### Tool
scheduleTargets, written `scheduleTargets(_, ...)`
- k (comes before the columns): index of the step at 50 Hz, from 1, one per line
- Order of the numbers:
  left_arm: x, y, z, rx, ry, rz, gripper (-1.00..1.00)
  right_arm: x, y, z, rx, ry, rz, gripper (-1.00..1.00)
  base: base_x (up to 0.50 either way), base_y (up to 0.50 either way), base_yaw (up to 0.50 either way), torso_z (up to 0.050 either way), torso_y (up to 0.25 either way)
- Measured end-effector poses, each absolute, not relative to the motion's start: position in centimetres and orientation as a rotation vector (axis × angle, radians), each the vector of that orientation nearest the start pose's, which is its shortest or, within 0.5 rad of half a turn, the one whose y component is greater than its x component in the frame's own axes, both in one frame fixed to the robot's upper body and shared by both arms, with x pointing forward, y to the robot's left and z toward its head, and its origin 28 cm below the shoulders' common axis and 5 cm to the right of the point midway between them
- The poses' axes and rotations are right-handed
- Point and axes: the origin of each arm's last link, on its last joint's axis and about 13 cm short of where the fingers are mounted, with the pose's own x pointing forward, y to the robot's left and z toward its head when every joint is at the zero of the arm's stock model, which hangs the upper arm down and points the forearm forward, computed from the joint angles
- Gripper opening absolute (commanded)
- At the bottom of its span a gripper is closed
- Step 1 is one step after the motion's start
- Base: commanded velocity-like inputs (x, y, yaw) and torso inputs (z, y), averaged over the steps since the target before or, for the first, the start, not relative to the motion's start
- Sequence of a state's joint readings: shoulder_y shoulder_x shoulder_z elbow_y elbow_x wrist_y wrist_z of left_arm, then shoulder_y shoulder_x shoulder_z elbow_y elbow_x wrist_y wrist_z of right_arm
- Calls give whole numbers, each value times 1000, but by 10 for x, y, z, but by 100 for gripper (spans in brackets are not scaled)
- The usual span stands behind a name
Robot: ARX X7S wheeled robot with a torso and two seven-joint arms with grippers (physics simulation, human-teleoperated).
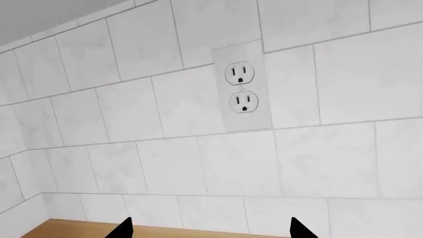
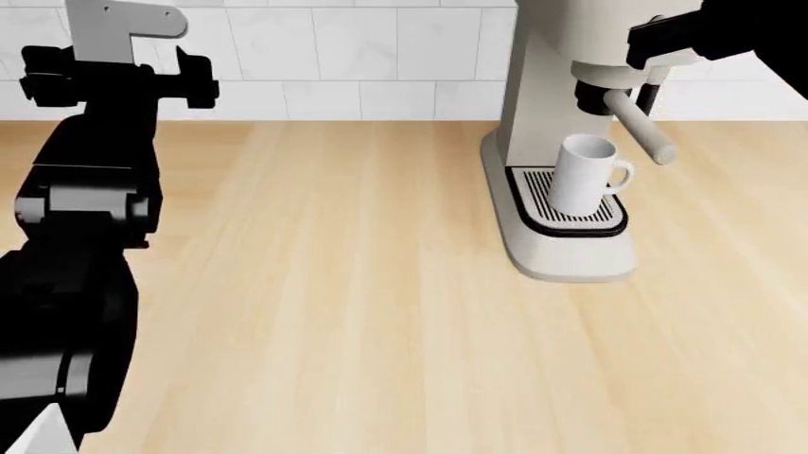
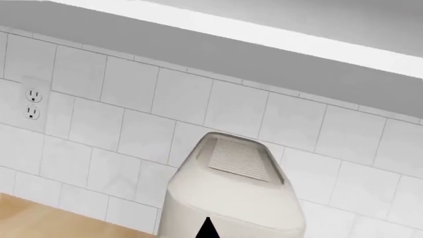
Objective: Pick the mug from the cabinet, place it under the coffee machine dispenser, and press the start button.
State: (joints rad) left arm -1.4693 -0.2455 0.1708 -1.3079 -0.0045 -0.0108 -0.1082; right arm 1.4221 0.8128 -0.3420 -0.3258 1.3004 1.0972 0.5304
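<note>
The white mug (image 2: 588, 173) stands upright on the drip grille (image 2: 555, 210) of the cream coffee machine (image 2: 543, 76), handle to the right. It is below the dark dispenser (image 2: 591, 96). My right gripper (image 2: 646, 40) is at the front of the machine's head. In the right wrist view its fingertips (image 3: 208, 229) meet in one black point against the machine's head (image 3: 231, 198), so it is shut and empty. The start button is hidden behind it. My left gripper (image 2: 120, 71) is raised at the far left. Its fingertips (image 1: 126, 229) stand wide apart and empty, facing the tiled wall.
The slanted cream steam wand (image 2: 641, 129) sticks out just right of the mug. A wall outlet (image 1: 242, 87) is set in the white tile backsplash (image 2: 354, 57). The wooden counter (image 2: 328, 284) spreads between the left arm and the machine.
</note>
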Motion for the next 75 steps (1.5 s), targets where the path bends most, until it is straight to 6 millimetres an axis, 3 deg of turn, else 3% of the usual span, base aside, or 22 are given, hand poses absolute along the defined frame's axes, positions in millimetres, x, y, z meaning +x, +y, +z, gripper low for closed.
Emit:
scheduleTargets(37,430,311,254,192,-140,325,100,264,-176,352,-145,-61,80,-100,0,0,0,0,0)
scheduleTargets(75,430,311,253,187,-137,330,100,286,-176,342,-103,-13,52,-100,0,0,0,0,0)
